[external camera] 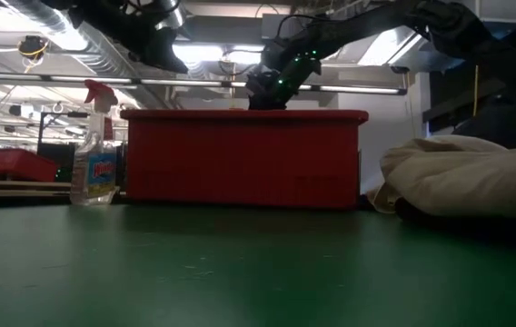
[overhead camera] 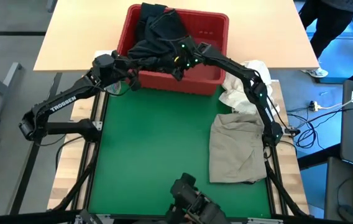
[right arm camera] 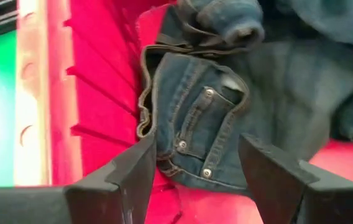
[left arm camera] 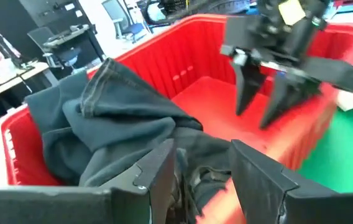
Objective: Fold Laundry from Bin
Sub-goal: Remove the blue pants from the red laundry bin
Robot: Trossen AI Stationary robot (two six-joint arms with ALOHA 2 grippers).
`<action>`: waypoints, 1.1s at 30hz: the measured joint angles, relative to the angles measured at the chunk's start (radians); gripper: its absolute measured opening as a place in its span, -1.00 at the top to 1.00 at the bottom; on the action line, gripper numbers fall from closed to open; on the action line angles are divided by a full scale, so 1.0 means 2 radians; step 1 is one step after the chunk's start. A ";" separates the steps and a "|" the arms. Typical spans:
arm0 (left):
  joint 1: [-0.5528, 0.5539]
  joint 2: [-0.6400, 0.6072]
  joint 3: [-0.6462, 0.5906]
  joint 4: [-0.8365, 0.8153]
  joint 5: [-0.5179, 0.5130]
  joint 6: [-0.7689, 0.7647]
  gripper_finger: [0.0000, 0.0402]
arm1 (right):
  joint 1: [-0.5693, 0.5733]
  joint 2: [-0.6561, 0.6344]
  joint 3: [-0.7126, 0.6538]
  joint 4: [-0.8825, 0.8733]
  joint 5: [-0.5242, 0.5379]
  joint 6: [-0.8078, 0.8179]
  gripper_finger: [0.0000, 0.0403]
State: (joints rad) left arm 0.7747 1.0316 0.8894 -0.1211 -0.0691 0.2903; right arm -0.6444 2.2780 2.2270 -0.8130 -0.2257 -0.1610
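**A:** Over the red bin (overhead camera: 214,31) at the far edge of the green mat (overhead camera: 158,149), both arms reach in together. Why both?

**B:** Probably because the dark laundry (overhead camera: 158,34) is heaped against one end of the bin, partly draped over its rim, and a bundle like that lifts more cleanly from two points.

**A:** Is anything gripped yet?

**B:** No. The right gripper (right arm camera: 192,171) hangs just above the denim waistband (right arm camera: 195,118), its fingers spread with the cloth showing between them, nothing pinched. The left gripper (left arm camera: 201,171) is likewise parted, raised above the near rim with dark fabric just beyond its tips; whether it touches I can't tell.

**A:** And the khaki garment (overhead camera: 238,149)?

**B:** Lying on the mat by the right arm's base, well apart from the bin, with the white cloth bundle (overhead camera: 242,90) between it and the bin. I'd judge it was set there to keep the middle of the mat free for the next piece
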 joint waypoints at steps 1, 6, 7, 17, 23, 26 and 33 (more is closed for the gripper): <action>0.004 0.003 0.000 0.001 0.008 -0.001 0.26 | 0.004 0.000 -0.005 0.005 0.004 -0.001 -0.14; 0.034 0.030 0.000 0.010 0.050 -0.017 0.26 | 0.009 0.000 -0.010 0.023 0.002 0.000 -0.14; 0.041 0.038 0.000 0.011 0.053 -0.023 0.26 | 0.009 -0.001 -0.010 0.024 0.002 0.000 -0.14; 0.072 0.112 0.001 0.013 0.073 -0.050 0.26 | -0.008 0.004 0.027 0.064 0.051 0.000 -0.14; 0.071 0.126 0.002 0.009 0.085 -0.050 0.26 | -0.033 0.007 0.030 0.175 0.087 0.005 -0.14; 0.071 0.127 0.002 0.001 0.099 -0.049 0.26 | -0.046 0.027 0.029 0.239 0.086 0.011 -0.14; 0.072 0.127 0.001 -0.009 0.111 -0.049 0.26 | -0.062 0.086 0.029 0.319 0.085 0.013 -0.14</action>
State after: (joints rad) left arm 0.9180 1.2861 0.8913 -0.1383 0.1525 0.1925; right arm -0.7685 2.4506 2.2852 -0.1756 -0.0559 -0.1345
